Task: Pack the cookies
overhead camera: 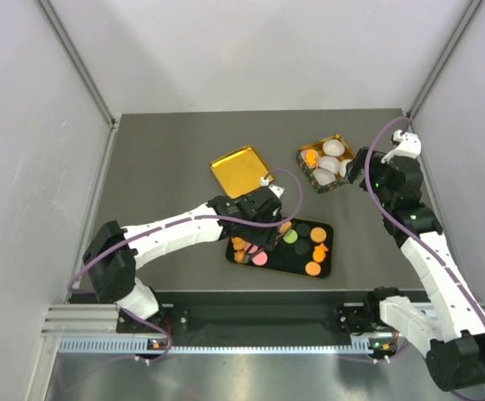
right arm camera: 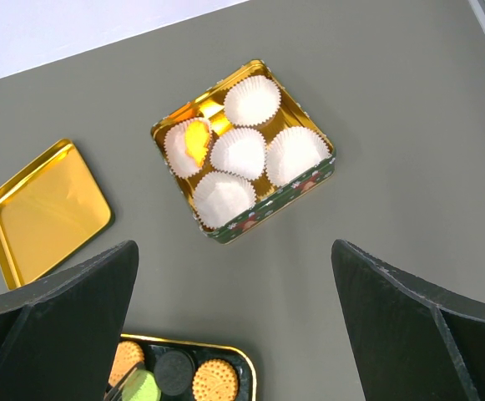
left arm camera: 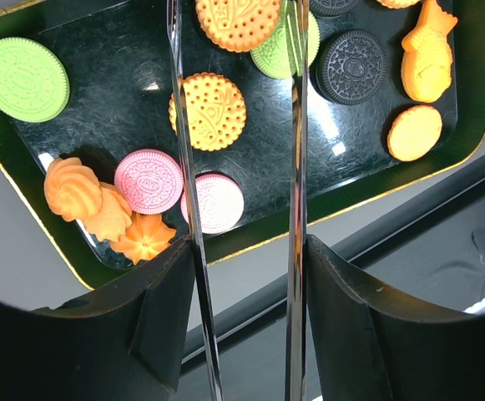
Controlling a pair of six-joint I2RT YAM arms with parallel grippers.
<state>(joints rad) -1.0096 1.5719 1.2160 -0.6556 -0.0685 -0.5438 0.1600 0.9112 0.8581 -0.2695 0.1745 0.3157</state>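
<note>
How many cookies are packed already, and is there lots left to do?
Only just begun. One orange cookie sits in a paper cup in the tin; the other four cups look empty. The left gripper hangs open over the black tray, holding nothing. Many cookies there are left to pack.

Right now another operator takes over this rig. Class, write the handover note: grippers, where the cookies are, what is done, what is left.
Left gripper: open, over the black tray, holding nothing.
Right gripper: wide open, empty, above the tin.
Cookies: nearly all lie on the tray.
Done: one orange cookie sits in one of the tin's five cups.
Left: four cups look empty; the tray's cookies are not yet packed. The lid lies off, beside the tin.
</note>
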